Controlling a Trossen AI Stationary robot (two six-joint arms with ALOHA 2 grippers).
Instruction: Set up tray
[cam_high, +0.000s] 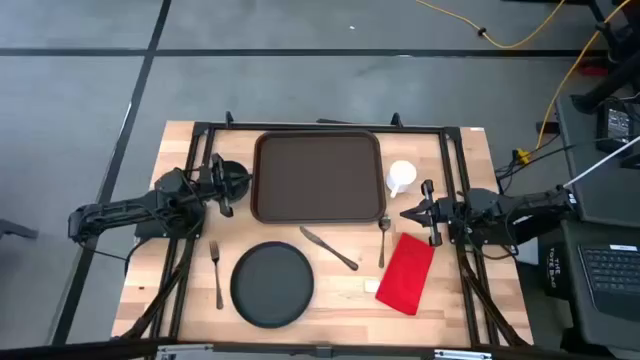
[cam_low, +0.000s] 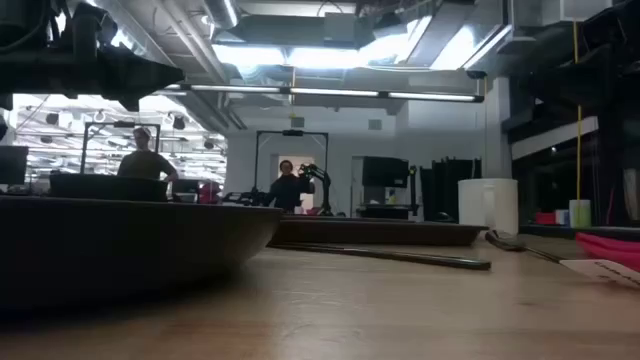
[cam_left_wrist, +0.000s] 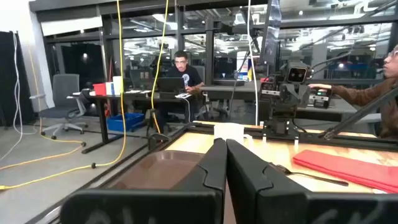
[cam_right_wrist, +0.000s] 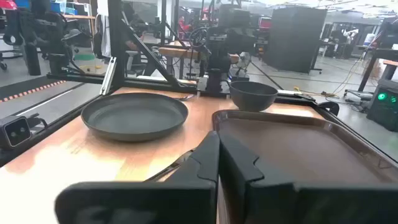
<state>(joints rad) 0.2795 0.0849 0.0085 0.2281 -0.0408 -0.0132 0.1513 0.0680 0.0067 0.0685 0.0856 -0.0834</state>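
Tray (cam_high: 318, 176) lies bare at the worktop's (cam_high: 180, 290) far middle, between both arms. Left hand (cam_high: 226, 186) and right hand (cam_high: 412, 214), each closed and holding nothing, flank it. Best to open one hand above the plate (cam_high: 272, 284), then carry it level onto the tray.

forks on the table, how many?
1. The fork lies left of the black plate; a spoon lies between the knife and the red napkin, just below the tray. None looks hidden.

Grey floor (cam_high: 300, 80), ceiling lights (cam_low: 330, 95)
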